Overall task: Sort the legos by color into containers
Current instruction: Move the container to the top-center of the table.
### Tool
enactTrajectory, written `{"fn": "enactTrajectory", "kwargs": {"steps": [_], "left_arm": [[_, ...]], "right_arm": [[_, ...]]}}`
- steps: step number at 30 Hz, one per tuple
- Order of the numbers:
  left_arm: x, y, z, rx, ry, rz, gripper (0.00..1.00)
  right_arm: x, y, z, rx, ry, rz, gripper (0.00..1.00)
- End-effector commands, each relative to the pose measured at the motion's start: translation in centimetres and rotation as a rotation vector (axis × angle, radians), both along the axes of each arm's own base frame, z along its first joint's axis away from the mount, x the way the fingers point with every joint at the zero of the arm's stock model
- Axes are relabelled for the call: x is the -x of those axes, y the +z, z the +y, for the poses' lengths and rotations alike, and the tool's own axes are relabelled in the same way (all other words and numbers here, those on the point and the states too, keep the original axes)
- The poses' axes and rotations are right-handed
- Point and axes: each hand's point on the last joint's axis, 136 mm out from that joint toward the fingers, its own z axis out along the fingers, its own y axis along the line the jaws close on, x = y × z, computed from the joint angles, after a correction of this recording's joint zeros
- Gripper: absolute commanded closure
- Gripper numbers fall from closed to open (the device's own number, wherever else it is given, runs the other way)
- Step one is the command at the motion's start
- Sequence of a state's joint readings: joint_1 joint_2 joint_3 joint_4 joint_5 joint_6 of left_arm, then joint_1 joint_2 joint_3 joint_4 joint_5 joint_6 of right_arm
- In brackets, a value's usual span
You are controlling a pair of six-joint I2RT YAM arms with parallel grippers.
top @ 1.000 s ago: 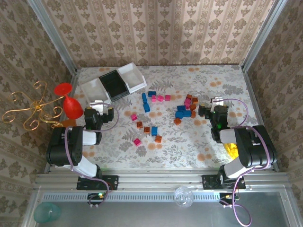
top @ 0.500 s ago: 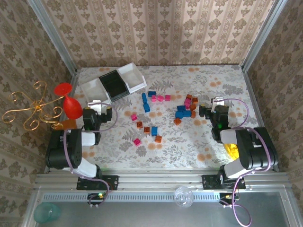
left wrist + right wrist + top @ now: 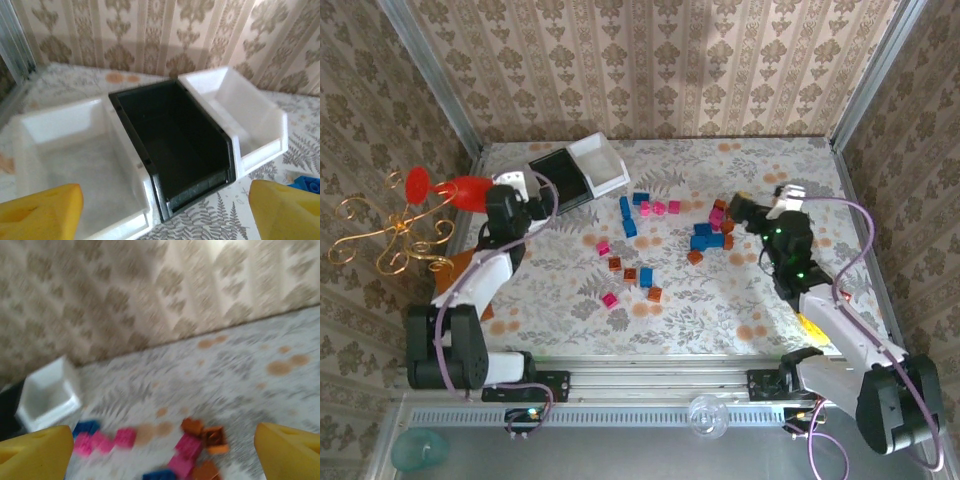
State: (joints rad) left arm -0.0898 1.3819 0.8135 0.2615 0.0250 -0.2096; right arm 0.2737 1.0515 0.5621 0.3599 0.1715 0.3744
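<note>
At the far left, a gold wire stand sits beside a red glass. The left gripper hangs over the left end of the row of bins. Its yellow fingers are spread wide with nothing between them. In the left wrist view, the left white bin, the black bin and the right white bin stand side by side, walls touching.

The legos lie loose on the table, to the right of the bins and apart from them. Blue, pink and orange-brown pieces are scattered across the middle, with a tighter clump further right. The right gripper hovers just beside that clump, its fingers wide apart and holding nothing. The right wrist view is blurred but shows a few pink, blue and orange-brown pieces on the table ahead of it.
</note>
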Motion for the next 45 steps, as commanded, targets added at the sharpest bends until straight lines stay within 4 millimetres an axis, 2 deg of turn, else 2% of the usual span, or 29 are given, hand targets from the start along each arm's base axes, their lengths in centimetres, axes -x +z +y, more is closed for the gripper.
{"fn": "enactTrajectory", "kwargs": {"steps": [1, 6, 12, 19, 22, 28, 32, 39, 45], "left_arm": [[-0.5, -3.9, 0.0, 0.010, 0.059, 0.180, 0.15], [-3.2, -6.7, 0.3, -0.030, 0.101, 0.294, 0.18], [-5.5, -8.5, 0.8, -0.060, 0.160, 0.350, 0.19], [-7.2, -10.6, 1.7, -0.100, 0.213, 0.432, 0.21], [-8.0, -11.4, 1.5, -0.094, 0.204, 0.481, 0.27], [-9.0, -13.2, 1.4, -0.048, 0.179, 0.564, 0.44], [-9.7, -13.7, 0.3, -0.040, 0.134, 0.589, 0.56], [-12.6, -14.1, -3.0, -0.059, 0.069, 0.592, 0.66], [-15.2, -13.5, -8.1, -0.060, -0.004, 0.562, 0.68]], "right_arm": [[0.5, -3.8, 2.1, 0.030, 0.062, 0.127, 0.06], [0.9, -5.5, 1.8, 0.039, 0.048, 0.148, 0.05], [1.3, -5.7, 1.1, 0.062, 0.021, 0.143, 0.04], [1.2, -6.2, 1.1, 0.069, 0.020, 0.157, 0.03], [1.1, -6.5, 1.2, 0.071, 0.020, 0.170, 0.03], [1.0, -7.2, 1.2, 0.074, 0.016, 0.191, 0.02], [0.8, -7.6, 1.2, 0.076, 0.013, 0.207, 0.02], [0.7, -8.2, 1.3, 0.074, 0.012, 0.231, 0.02], [0.6, -8.6, 1.4, 0.071, 0.016, 0.243, 0.02]]}}
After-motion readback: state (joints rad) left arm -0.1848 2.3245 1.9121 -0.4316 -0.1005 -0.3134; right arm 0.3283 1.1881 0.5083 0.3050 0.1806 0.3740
